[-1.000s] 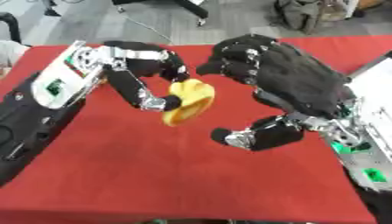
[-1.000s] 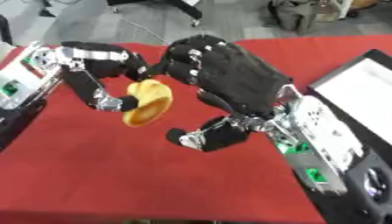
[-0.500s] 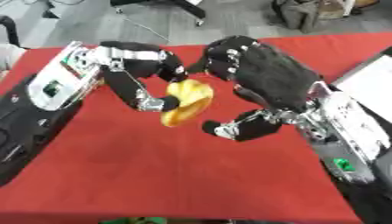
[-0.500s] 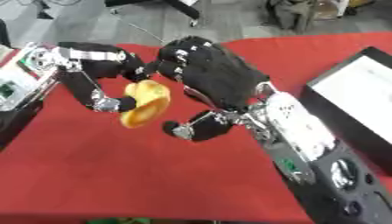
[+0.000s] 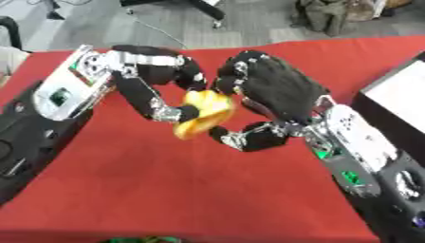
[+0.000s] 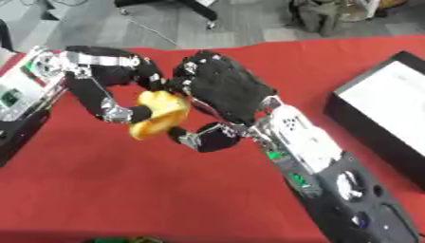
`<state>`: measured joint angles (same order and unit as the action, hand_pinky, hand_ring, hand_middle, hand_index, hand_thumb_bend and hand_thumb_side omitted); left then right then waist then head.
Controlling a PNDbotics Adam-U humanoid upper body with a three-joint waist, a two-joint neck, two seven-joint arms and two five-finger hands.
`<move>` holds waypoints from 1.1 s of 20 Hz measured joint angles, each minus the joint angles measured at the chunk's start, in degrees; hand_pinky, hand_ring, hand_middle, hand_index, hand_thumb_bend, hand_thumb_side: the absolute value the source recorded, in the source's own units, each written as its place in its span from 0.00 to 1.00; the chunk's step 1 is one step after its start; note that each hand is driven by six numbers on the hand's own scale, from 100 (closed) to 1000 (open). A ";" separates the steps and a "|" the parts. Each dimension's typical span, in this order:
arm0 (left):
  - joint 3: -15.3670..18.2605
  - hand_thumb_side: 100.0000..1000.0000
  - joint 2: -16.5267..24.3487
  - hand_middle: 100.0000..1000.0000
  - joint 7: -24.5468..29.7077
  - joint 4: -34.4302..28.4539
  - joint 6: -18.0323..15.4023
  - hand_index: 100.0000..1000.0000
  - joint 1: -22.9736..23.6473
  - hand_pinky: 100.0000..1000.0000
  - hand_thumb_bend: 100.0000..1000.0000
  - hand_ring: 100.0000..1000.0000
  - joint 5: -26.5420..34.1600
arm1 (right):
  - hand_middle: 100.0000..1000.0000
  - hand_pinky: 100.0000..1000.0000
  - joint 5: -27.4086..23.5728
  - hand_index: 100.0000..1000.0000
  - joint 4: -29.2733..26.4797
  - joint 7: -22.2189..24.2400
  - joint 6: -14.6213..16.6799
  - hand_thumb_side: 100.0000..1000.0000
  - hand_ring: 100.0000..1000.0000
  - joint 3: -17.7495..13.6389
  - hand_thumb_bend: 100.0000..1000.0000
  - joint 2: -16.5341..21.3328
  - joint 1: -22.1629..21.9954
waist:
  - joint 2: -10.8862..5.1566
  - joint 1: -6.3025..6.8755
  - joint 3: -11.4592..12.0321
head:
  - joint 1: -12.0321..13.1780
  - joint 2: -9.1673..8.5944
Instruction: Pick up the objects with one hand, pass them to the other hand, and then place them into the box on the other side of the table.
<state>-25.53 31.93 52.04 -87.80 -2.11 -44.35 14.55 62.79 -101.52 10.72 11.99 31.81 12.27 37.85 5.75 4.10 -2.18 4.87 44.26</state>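
A yellow curved object (image 5: pixel 203 116) hangs above the middle of the red table. My left hand (image 5: pixel 153 64) comes in from the left and is shut on it, fingers over its top and thumb on the near face of its left side. My right hand (image 5: pixel 278 90) reaches in from the right and stands open. Its fingers arch against the object's upper right edge. Its thumb (image 5: pixel 241 138) lies just below the object. The black box (image 6: pixel 353 118) with a white inside sits at the table's right edge.
The red tablecloth (image 5: pixel 166 190) covers the whole table. Something green (image 5: pixel 141 239) peeks in at the near edge. Beyond the far edge are a grey floor, chair legs and a bag (image 5: pixel 332 14).
My right hand has moved left and nearer, so its fingers and thumb now bracket the yellow object. The left hand still holds the object in nearly the same spot.
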 measured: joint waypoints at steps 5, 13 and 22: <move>0.00 0.15 -0.16 0.37 -0.01 0.02 -0.01 0.51 -0.06 0.64 0.00 0.44 0.03 | 0.27 0.63 -1.32 0.40 0.91 -3.19 -0.84 0.42 0.54 0.22 0.07 -0.26 -0.06 | 0.00 -0.01 0.05 | 0.00 0.00; 0.06 0.14 -0.17 0.38 -0.10 0.35 -0.38 0.51 -0.20 0.64 0.00 0.44 -0.01 | 0.27 0.64 -3.09 0.37 1.28 -5.59 -1.93 0.37 0.54 0.73 0.00 -0.28 -0.10 | 0.00 -0.17 0.03 | 0.00 0.00; 0.05 0.13 -0.17 0.38 -0.01 0.77 -0.82 0.51 -0.16 0.64 0.00 0.44 -0.61 | 0.53 0.72 -0.42 0.72 1.29 -1.21 -0.85 0.36 0.69 0.37 0.56 -0.28 -0.06 | 0.00 -0.21 0.02 | 0.03 0.00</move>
<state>-25.48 31.76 52.03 -87.04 -2.93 -44.52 13.94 62.38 -100.23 9.51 11.14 32.18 11.99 37.78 5.75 3.89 -2.16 4.91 44.26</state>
